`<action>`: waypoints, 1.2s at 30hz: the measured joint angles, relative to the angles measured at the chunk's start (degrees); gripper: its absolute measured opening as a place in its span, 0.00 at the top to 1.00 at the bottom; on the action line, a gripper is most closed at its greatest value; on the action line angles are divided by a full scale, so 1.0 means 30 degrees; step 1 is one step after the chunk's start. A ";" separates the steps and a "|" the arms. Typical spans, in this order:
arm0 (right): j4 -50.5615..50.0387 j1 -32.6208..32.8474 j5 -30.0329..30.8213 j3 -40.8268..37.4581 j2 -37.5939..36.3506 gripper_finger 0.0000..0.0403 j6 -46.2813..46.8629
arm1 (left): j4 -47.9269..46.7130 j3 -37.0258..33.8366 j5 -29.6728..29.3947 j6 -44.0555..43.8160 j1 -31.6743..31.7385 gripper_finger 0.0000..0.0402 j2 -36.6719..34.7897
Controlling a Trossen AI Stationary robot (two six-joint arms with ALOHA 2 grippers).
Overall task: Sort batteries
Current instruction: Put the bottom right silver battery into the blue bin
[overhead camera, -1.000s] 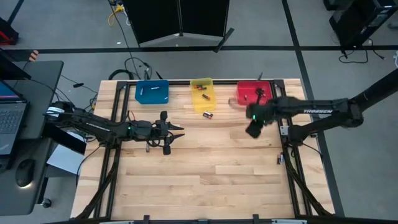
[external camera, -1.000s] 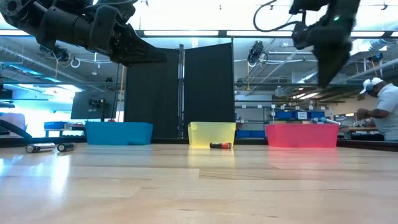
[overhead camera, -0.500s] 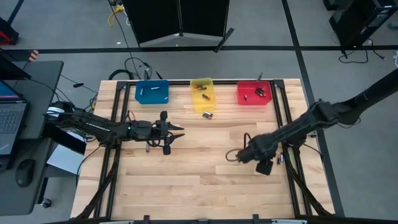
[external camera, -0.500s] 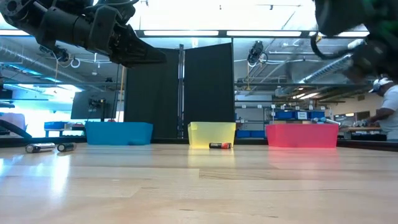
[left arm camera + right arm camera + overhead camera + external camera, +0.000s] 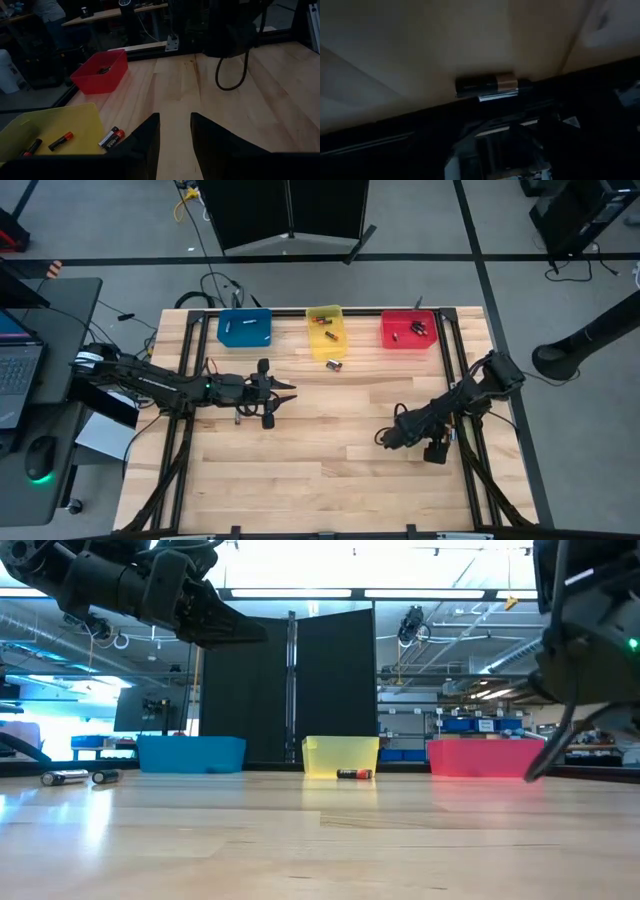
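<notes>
On the bench (image 5: 300, 450), three bins hold cells, several cells lie loose, left tool (image 5: 285, 391) hovers spread; right tool's state unclear.

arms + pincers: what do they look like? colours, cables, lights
Both arms are dark, nearly black. The left arm is long and slim, with a small green light near the wrist; its pincer has two flat black tapered fingers. The right arm carries a looped black cable by its pincer, plus a green light in the low view.
</notes>
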 joint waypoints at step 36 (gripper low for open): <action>0.3929 0.0005 -0.0685 -0.3157 0.0044 0.44 -0.0486 | -0.0397 0.0007 0.0003 -0.0007 -0.0007 0.71 0.0000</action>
